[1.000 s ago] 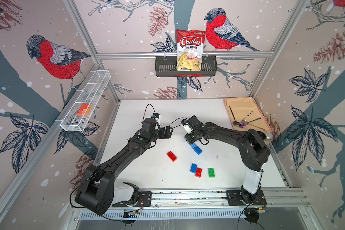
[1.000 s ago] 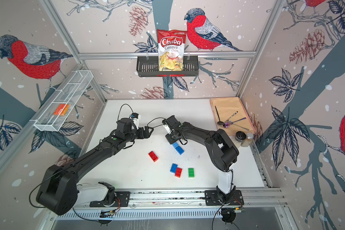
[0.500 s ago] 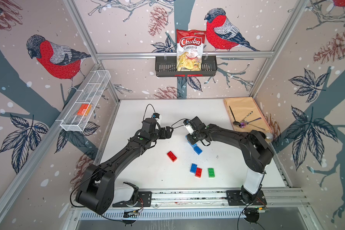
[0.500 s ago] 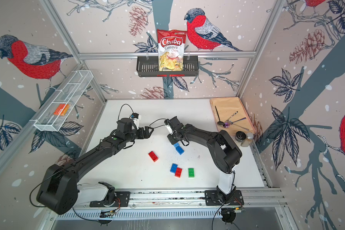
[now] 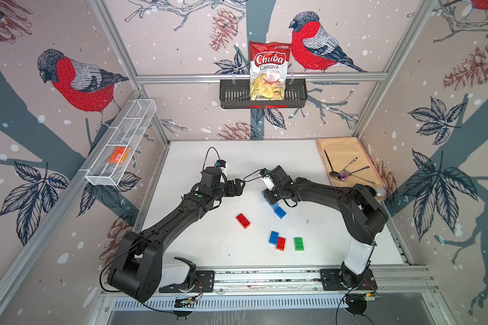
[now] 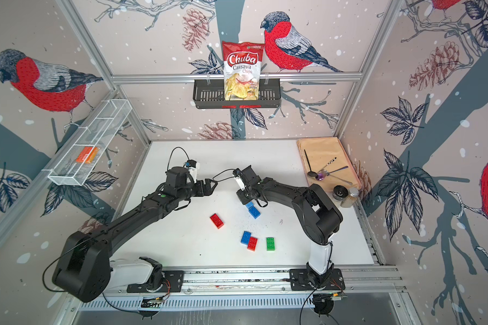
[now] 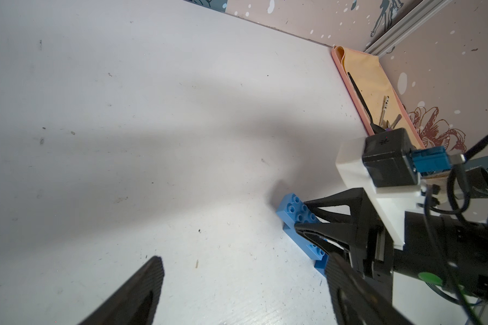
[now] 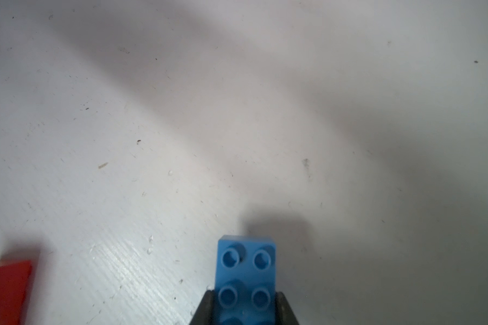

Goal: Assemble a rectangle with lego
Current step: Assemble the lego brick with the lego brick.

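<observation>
The right jaws are squeezing the light blue brick point(image 8: 245, 270) between them and creeping closer to the dark blue brick point(image 6: 254, 212) just beside them, so joining looks to be starting; the left jaws are staying wide, holding nothing.

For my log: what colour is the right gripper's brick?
Light blue brick; clearest in right wrist view.

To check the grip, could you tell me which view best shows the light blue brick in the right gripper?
The right wrist view: the light blue brick is close, studs clear, clamped in the right gripper. The left wrist view shows it partly behind that gripper; both top views, only a sliver.
</observation>
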Available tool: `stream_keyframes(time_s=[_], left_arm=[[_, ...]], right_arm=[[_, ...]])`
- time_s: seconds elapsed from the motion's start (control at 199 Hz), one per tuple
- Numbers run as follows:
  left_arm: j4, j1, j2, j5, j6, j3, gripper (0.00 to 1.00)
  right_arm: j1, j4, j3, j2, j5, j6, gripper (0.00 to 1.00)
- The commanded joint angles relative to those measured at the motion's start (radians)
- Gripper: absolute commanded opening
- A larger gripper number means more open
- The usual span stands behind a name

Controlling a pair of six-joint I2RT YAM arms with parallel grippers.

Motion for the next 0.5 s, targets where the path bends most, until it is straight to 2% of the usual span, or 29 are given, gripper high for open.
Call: stream_keyframes(time_s=[0.0, 0.306, 0.497], left_arm=[[0.050, 0.000, -0.001, -0.002, 0.010, 0.008, 0.90], [0.049, 0.000, 0.004, -0.002, 0.009, 0.008, 0.90], [0.050, -0.001, 0.004, -0.001, 0.009, 0.008, 0.90]], right_arm=[[0.000, -0.047, -0.017, 0.016, -0.002, 0.006, 0.12], [0.000, -0.037, -0.043, 0.018, -0.003, 0.015, 0.13], [-0.001, -0.026, -0.028, -0.014, 0.012, 0.021, 0.39]])
